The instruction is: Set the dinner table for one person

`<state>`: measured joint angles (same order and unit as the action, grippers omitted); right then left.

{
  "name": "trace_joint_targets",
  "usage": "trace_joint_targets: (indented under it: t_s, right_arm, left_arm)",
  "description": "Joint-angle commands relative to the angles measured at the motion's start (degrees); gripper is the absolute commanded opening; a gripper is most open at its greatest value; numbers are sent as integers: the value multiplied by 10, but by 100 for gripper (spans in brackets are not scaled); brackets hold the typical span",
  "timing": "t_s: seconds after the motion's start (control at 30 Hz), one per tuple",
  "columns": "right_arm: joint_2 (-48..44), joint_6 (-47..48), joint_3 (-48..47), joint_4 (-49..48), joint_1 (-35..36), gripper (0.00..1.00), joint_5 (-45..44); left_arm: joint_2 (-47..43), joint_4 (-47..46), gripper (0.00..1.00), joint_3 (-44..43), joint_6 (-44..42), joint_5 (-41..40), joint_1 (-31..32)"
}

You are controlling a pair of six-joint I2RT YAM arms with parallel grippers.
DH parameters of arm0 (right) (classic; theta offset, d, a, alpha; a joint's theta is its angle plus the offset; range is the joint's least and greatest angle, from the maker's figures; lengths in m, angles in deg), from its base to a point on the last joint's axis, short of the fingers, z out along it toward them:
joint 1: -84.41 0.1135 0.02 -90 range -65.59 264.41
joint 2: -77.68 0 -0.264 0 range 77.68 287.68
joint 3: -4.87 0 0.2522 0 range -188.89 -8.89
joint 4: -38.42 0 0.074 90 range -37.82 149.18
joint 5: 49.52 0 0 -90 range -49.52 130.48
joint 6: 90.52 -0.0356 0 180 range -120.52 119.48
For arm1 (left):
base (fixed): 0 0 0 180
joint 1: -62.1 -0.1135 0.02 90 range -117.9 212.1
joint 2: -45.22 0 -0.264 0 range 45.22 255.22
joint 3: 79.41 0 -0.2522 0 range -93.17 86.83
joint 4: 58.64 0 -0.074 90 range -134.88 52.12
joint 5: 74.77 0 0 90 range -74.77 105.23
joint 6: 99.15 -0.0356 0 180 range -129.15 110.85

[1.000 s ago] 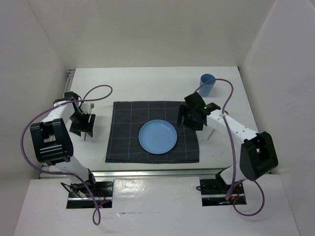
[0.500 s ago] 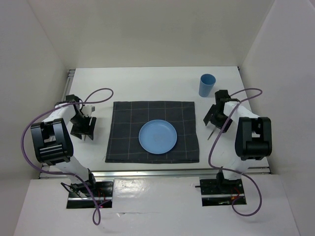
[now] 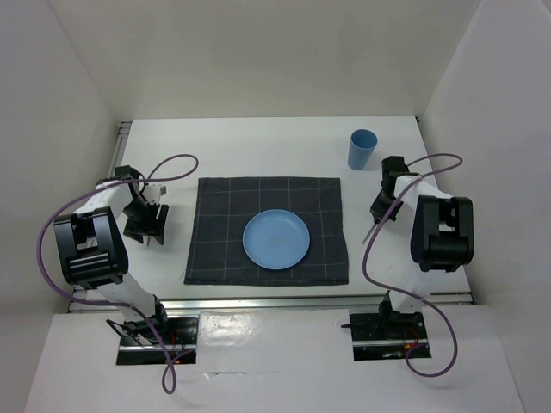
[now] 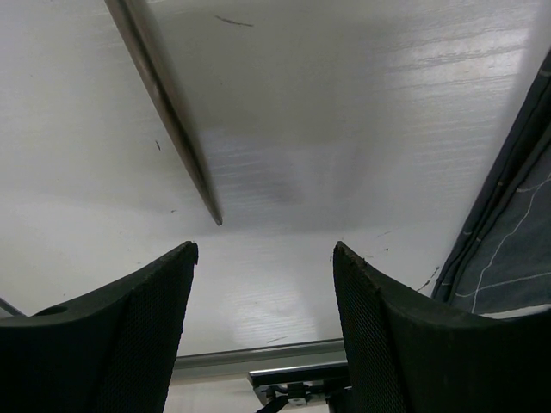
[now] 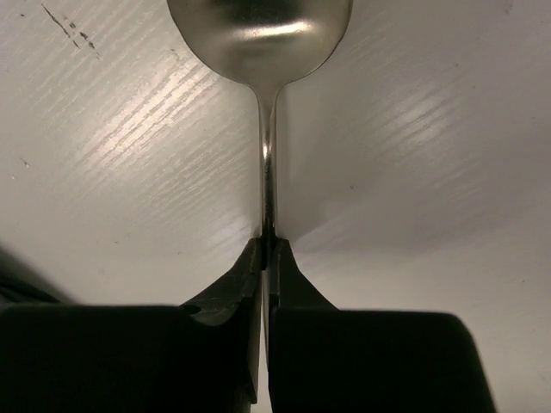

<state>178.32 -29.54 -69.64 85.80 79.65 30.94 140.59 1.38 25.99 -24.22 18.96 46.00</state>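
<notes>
Spanning almost the whole overhead view, the white dinner table (image 3: 258, 146) is shown with both arm bases bolted at its near edge. A dark checked mat (image 3: 219, 249) is laid flat at the middle of the table, and a round blue plate (image 3: 275, 239) is set on the mat, slightly right of its centre. A blue cup (image 3: 362, 148) is stood upright on the bare tabletop beyond the mat's far right corner, apart from the cloth.

The right gripper (image 5: 266, 245) is seen just beside the mat's right edge, nearer than the cup. Its jaws are brought together on the thin neck of a metal spoon (image 5: 258, 26), whose bowl is pointed away from the wrist camera. Whether the spoon is raised off the table or rests on it cannot be told.

The left gripper (image 4: 263, 258) is held low over the bare table just left of the mat, whose edge is seen at the right of the left wrist view. Its jaws are set well apart with nothing between them. A slim metal utensil (image 4: 168, 103) is laid on the tabletop ahead of the fingers, its tip pointing toward the gap and untouched; its kind cannot be told.
</notes>
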Motion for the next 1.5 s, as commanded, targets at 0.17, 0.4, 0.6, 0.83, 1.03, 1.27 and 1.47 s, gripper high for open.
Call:
trace_joint_targets:
  t_s: [0.17,0.4,0.6,0.83,1.03,1.27,1.47]
  right_arm:
    - [-136,33,19,7,38,0,-56]
    - [-188,39,-30,72,164,0,-98]
    - [-167,19,-55,71,301,0,-87]
    - [-124,7,-80,92,377,0,-69]
    - [-113,12,-4,20,377,0,21]
    - [-77,-8,45,-29,377,0,51]
    - [-40,-14,56,-35,377,0,45]
  left_arm:
    - [-2,20,72,-38,-12,8,-3]
    - [15,38,72,-74,-7,8,-3]
    - [15,44,72,-80,-1,2,-3]
    - [4,38,72,-69,-7,-28,-3]
    - [4,33,72,-64,-7,-47,-3]
    - [4,23,72,-59,-12,-63,-3]
    - [4,23,72,-53,-12,-69,-3]
